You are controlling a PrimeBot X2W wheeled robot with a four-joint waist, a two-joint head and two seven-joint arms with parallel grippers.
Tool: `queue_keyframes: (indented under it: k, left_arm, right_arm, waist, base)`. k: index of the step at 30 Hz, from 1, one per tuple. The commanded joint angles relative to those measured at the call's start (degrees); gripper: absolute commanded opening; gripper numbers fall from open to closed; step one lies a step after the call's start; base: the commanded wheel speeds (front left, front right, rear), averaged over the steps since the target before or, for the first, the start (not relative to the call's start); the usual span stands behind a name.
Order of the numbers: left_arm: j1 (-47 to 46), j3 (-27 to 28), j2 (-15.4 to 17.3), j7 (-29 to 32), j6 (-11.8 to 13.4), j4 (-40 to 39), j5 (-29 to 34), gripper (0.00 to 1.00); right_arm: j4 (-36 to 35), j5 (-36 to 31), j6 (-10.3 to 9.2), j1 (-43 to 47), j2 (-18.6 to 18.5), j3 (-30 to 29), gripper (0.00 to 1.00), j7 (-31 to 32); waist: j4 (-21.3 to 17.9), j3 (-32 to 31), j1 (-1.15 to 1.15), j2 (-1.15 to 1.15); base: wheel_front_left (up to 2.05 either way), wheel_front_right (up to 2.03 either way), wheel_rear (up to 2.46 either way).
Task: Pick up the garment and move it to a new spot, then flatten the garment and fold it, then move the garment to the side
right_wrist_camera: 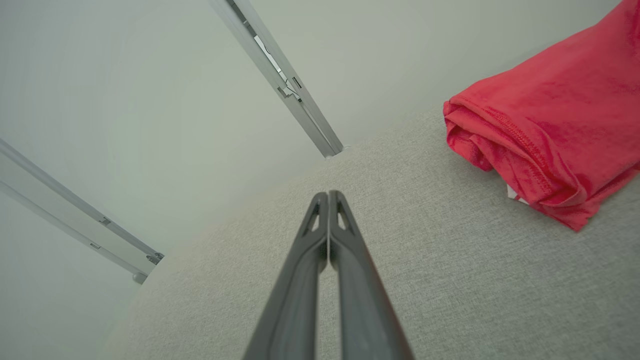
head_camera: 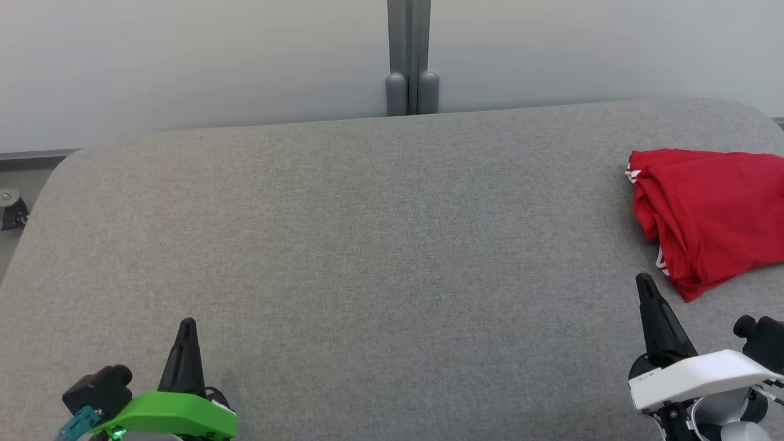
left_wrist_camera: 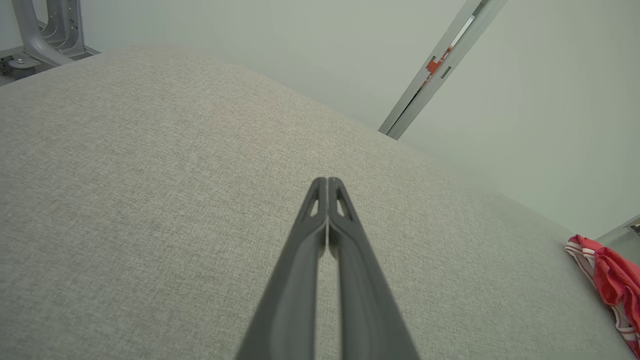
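The red garment (head_camera: 710, 214) lies bunched and loosely folded at the right edge of the grey padded table (head_camera: 367, 245), with white trim showing at its hem. My right gripper (head_camera: 644, 280) is shut and empty, its tip just left of and below the garment's near corner, apart from it. In the right wrist view the garment (right_wrist_camera: 550, 125) sits up and to the right of the shut gripper (right_wrist_camera: 328, 195). My left gripper (head_camera: 188, 323) is shut and empty at the lower left, far from the garment. The left wrist view has the garment (left_wrist_camera: 610, 285) at its right edge, beyond the left gripper (left_wrist_camera: 327, 181).
A grey post (head_camera: 409, 55) stands behind the table's far edge against a pale wall. A caster (head_camera: 11, 208) is at the far left beside the table. The table's rounded corners fall away at left and right.
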Motion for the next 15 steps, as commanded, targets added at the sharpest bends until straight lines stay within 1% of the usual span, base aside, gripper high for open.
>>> queue_keyframes:
  k: [1,15]
  left_arm:
    - [-1.97,0.61,0.11,0.42,-0.46,-0.61,-2.18,0.0]
    - [-3.03,2.35,-0.34,3.28,-1.39,-0.41,-13.31,0.0]
  right_arm:
    - [-0.12,2.39,0.0,-1.54,-0.43,0.0,0.0,0.31]
    - [2.9,13.79,-0.01,-3.38,-0.69,-0.12,0.0,1.32]
  waist:
    - [-0.03,-0.01,0.0,0.0]
    - [-0.34,-0.06,0.0,0.0]
  base:
    - [0.0,0.0,0.0]
    - [0.0,0.0,0.0]
